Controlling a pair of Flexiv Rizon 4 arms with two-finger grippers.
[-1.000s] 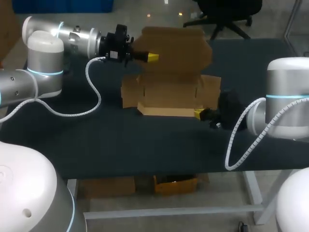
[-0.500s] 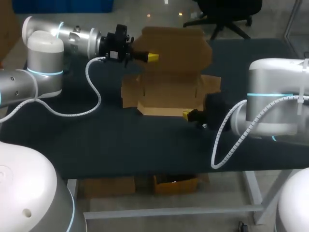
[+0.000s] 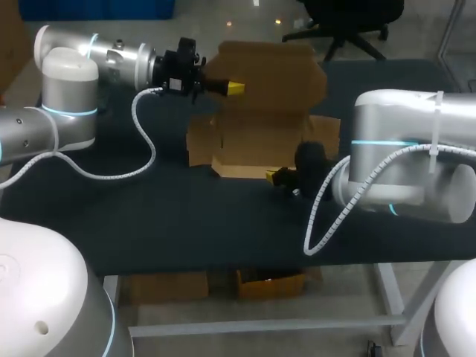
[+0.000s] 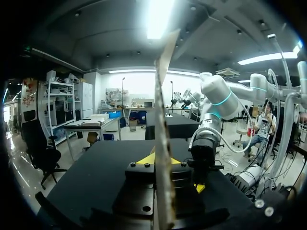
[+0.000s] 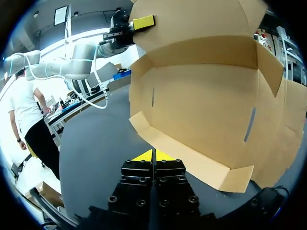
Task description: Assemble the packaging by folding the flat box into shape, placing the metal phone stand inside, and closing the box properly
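Leftmost: left arm (image 3: 71,89), entering from the left side, in the same place as a second ago. Left fingers (image 3: 235,88): clamped on the left edge of the lid (image 3: 271,71); in the left wrist view the card runs edge-on between the two yellow tips. Centre: box (image 3: 260,141), brown card, half-formed, on the dark desk (image 3: 186,223). The lid stands upright at the back, held. The base lies flat, with side panels spread out to either side. The front flap (image 3: 242,170) is a narrow strip along the near edge, tilted up a little. The box has not shifted in the last second. Centre-right: right fingers (image 3: 273,176), pressed together with nothing between them, low over the desk just in front of the front flap; whether they touch it cannot be told. Change: a second ago they were at the flap's right corner; they have since travelled leftward along the near edge to about its middle, the right arm (image 3: 401,156) swinging in behind them. Reading: probably lining up to push or lift the front flap, so folding is in hand and incomplete. Metal phone stand: not in view; placing and closing not yet done.
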